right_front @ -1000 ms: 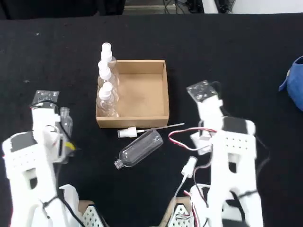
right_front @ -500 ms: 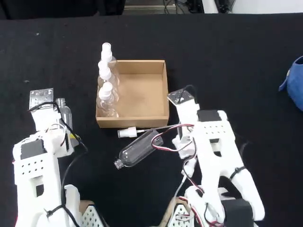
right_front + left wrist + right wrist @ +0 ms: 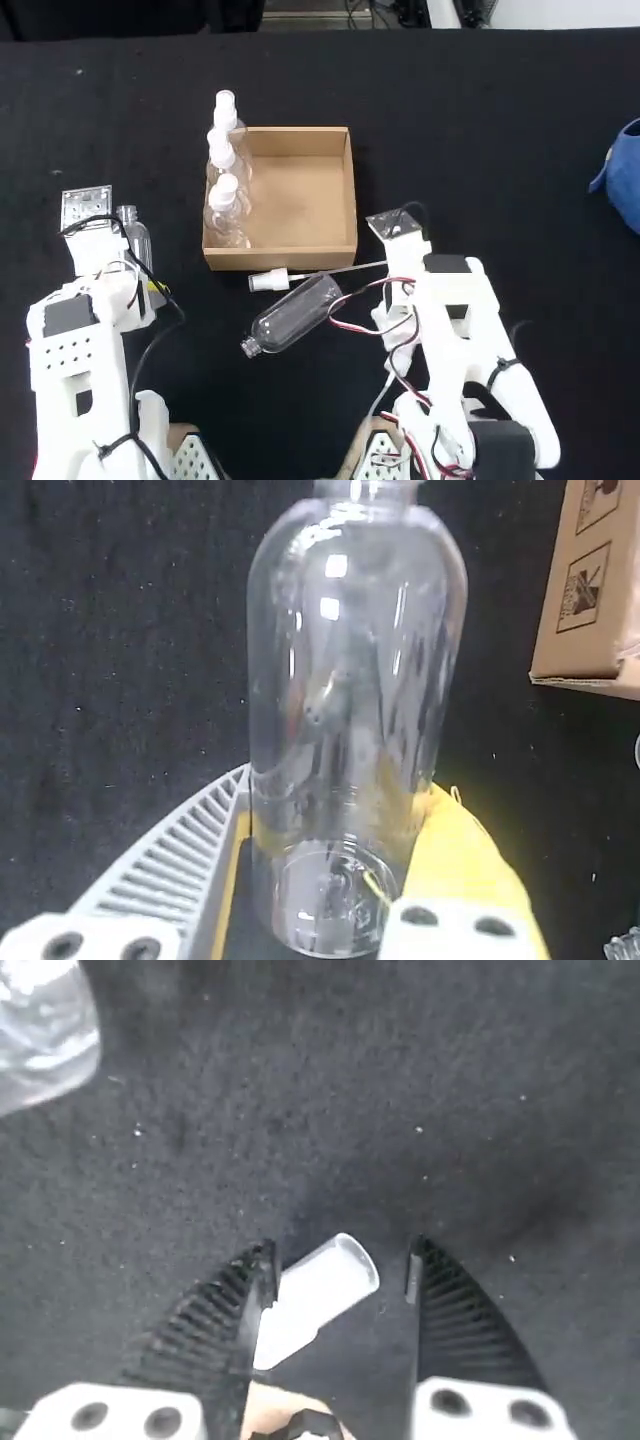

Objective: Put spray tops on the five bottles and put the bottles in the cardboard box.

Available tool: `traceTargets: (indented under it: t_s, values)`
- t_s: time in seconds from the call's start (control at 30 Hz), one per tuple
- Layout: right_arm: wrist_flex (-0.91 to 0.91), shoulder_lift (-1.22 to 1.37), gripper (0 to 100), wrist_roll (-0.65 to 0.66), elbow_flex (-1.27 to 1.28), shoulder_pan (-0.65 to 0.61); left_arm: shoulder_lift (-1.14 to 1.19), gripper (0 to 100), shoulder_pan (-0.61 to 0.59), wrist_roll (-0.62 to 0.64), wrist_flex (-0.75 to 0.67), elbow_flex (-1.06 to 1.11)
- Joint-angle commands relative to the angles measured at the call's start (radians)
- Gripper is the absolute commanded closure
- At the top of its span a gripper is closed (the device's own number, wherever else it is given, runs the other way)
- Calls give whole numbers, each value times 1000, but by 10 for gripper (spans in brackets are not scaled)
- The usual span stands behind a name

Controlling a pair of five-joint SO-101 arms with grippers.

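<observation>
Three clear plastic bottles with white spray tops [image 3: 222,165] stand in the brown cardboard box [image 3: 290,258]. Left end effector [image 3: 330,865] is clamped on an uncapped clear bottle [image 3: 350,680]. Right end effector [image 3: 338,1260] has its jaws apart. A bare bottle [image 3: 295,315] and a loose white spray top [image 3: 270,281] lie beside it on the desk. I judge two still to do.

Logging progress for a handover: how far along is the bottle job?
Done: three capped bottles stand in the cardboard box, along one wall. In hand: the left claw grips an uncapped bottle; the open right claw straddles a spray top on the table. Left: a second bottle lies uncapped beside a loose spray top; both bottles need tops and boxing.
</observation>
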Motion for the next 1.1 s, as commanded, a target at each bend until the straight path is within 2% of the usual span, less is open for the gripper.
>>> traceTargets:
  t_s: [0.0,0.1,0.3,0.53,0.63,0.8,0.87,0.97,1.07]
  values:
    - [2,-1,843,0,-7,20,-23,970,15,9,-15,-12]
    - [-25,-1,985,2,-13,12,-23,970,15,9,-15,-12]
    - [-9,-10,988,-8,-74,9,-23,970,12,9,-15,-10]
    - [230,-99,982,17,-236,21,-23,970,12,9,-15,-10]
    - [261,-127,928,233,-239,-8,-23,970,10,9,-15,-10]
    - [282,-174,843,885,-196,48,-32,970,15,6,-17,19]
    - [284,-186,837,1082,-147,72,-34,970,12,6,-17,21]
    - [288,-197,836,1278,-56,74,-34,970,10,9,-15,13]
    - [258,-197,835,1339,15,40,-34,970,13,9,-15,12]
